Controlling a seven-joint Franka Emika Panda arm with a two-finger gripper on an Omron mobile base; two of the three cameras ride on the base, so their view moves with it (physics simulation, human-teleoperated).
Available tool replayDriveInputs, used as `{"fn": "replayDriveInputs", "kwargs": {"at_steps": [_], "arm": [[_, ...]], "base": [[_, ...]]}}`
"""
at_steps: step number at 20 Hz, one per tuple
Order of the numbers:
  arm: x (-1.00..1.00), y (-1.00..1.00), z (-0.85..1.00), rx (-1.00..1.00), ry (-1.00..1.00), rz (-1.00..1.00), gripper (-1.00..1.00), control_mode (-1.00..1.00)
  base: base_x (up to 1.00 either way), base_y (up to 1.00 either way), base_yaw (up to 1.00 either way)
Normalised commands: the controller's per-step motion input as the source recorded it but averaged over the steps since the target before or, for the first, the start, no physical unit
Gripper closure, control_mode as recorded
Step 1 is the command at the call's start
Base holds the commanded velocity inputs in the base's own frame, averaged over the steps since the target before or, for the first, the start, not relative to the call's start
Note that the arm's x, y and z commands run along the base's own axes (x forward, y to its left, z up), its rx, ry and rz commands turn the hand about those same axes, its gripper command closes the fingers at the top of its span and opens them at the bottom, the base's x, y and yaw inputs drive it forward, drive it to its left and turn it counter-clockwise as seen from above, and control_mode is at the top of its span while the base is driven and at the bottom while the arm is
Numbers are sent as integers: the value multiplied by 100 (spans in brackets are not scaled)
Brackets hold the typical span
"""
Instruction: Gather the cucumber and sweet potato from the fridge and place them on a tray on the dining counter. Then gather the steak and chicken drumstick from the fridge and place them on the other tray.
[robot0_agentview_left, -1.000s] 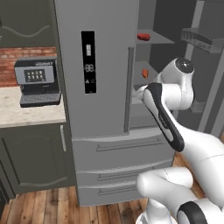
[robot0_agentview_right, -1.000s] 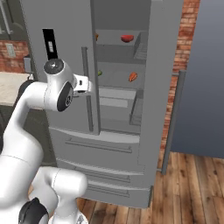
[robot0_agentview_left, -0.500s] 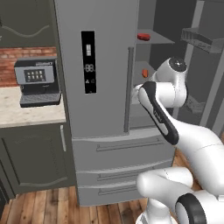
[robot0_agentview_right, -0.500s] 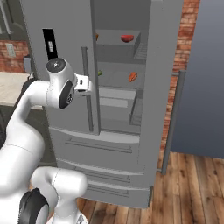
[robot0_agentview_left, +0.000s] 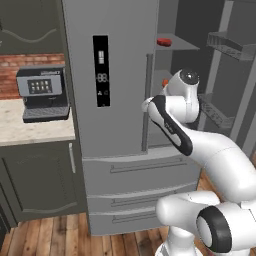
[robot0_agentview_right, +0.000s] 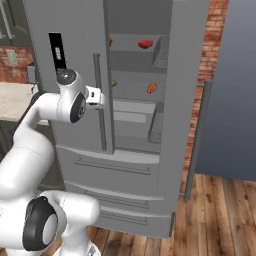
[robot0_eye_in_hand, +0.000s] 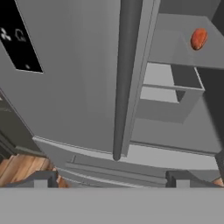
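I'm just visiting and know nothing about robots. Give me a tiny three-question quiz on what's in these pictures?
1. True or false: the fridge's right door is swung open.
2. The gripper is: A) clamped on the door handle, B) open and empty, C) holding a vegetable.
3. What sits on the counter left of the fridge?

Key: 1 true. 2 B; both fingertips stand wide apart below the handle. 3 A coffee machine.
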Motion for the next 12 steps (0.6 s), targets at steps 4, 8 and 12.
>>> {"fn": "replayDriveInputs", "kwargs": {"at_steps": [4,8,12], "arm": [[32,0,-1,0,0,-6,-100,-100],[34,0,0,0,0,-9,-100,-100],[31,0,-3,0,0,-7,-100,-100]], "base": [[0,0,0],[0,0,0],[0,0,0]]}}
